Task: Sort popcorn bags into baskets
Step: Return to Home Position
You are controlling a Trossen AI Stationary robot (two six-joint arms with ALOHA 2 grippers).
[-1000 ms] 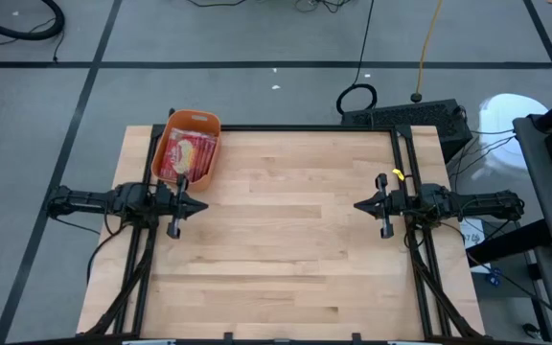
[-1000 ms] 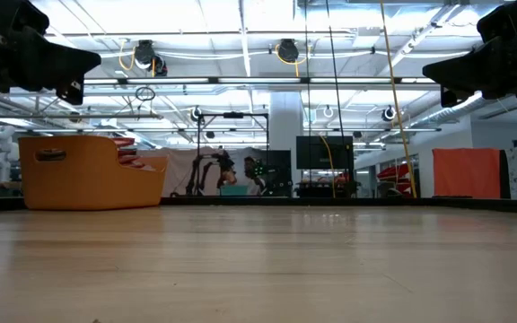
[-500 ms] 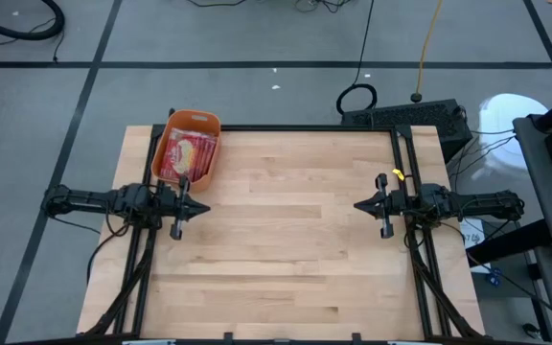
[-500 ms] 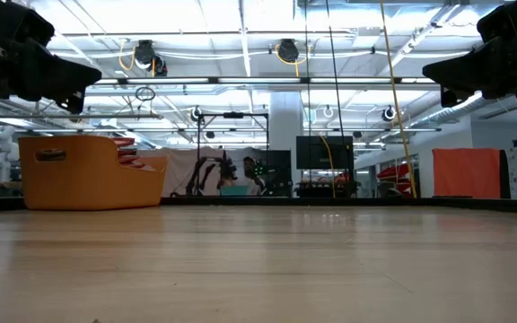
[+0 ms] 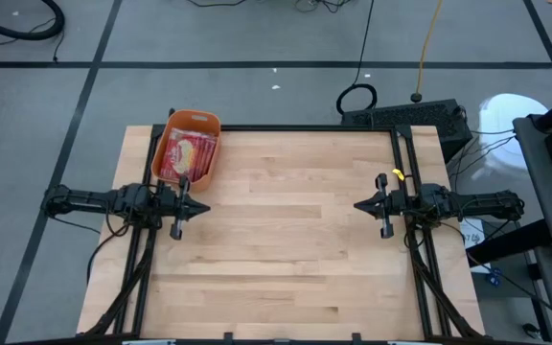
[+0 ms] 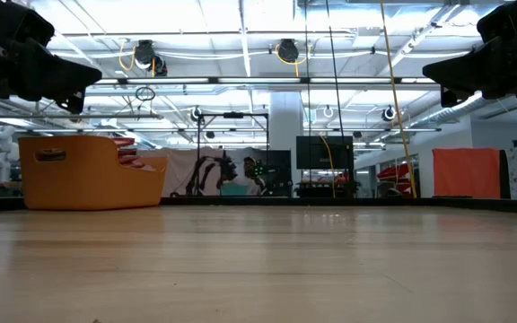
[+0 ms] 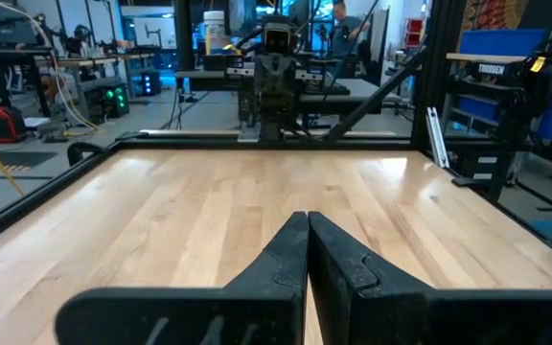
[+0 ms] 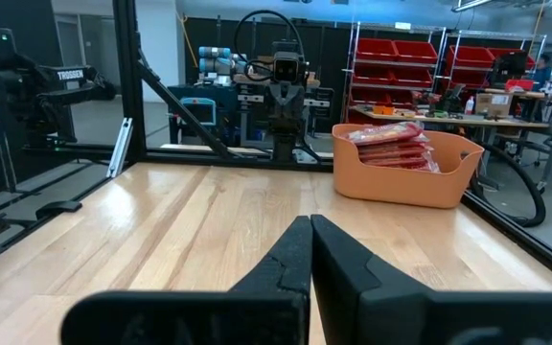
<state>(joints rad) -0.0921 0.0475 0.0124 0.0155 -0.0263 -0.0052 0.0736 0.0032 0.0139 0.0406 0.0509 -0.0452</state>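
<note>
The orange basket (image 5: 189,147) stands at the table's far left corner, with red popcorn bags (image 5: 186,155) stacked flat inside it. In the right wrist view the basket (image 8: 406,170) shows the bags (image 8: 391,144) rising above its rim. In the low view the basket (image 6: 88,171) stands at the left. My left gripper (image 5: 202,205) hovers shut above the table's left side, just near of the basket. My right gripper (image 5: 357,205) hovers shut above the right side. The two grippers point at each other, and each is empty.
Bare wooden tabletop (image 5: 286,240) lies between the two grippers. Black frame rails (image 5: 305,127) run along the table's far edge and both sides. Cables and a black box (image 5: 405,116) lie on the floor beyond the far right corner.
My left arm has dipped slightly, its gripper staying shut. The right arm, the basket and the bags have kept still.
</note>
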